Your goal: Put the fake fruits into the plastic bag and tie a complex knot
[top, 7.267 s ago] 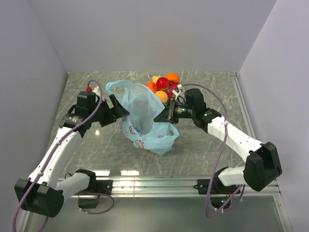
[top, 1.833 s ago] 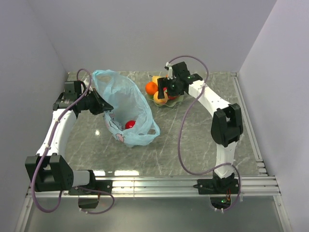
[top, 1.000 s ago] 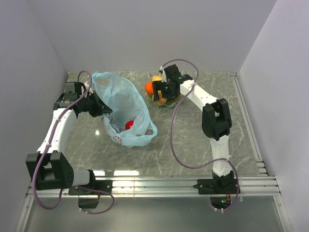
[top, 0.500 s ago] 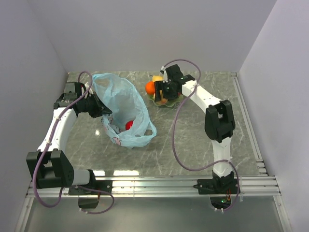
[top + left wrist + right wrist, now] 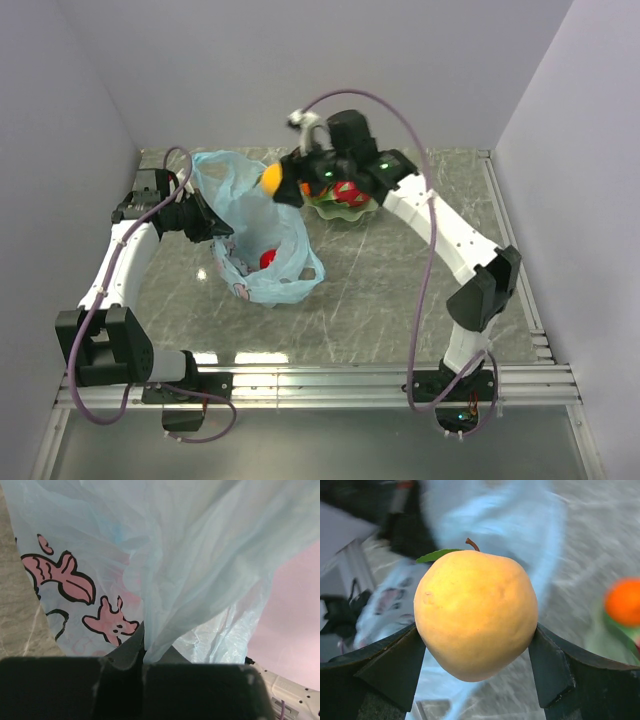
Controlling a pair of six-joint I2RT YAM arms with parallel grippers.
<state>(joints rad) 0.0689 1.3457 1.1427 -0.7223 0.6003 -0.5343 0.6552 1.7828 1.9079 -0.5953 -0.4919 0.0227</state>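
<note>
Above the plastic bag (image 5: 250, 215), yellow fruit (image 5: 270, 179) tight in right pincer (image 5: 279, 185); bag rim in left pincer (image 5: 142, 655)

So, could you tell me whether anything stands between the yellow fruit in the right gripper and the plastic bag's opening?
Nothing visible does. The right gripper holds the yellow fruit at the rim of the plastic bag, whose mouth gapes open where the left gripper pinches its side; one red fruit lies inside.

No readable text; the plastic bag (image 5: 190, 555) bears pink cartoon shapes, perhaps faint lettering.
</note>
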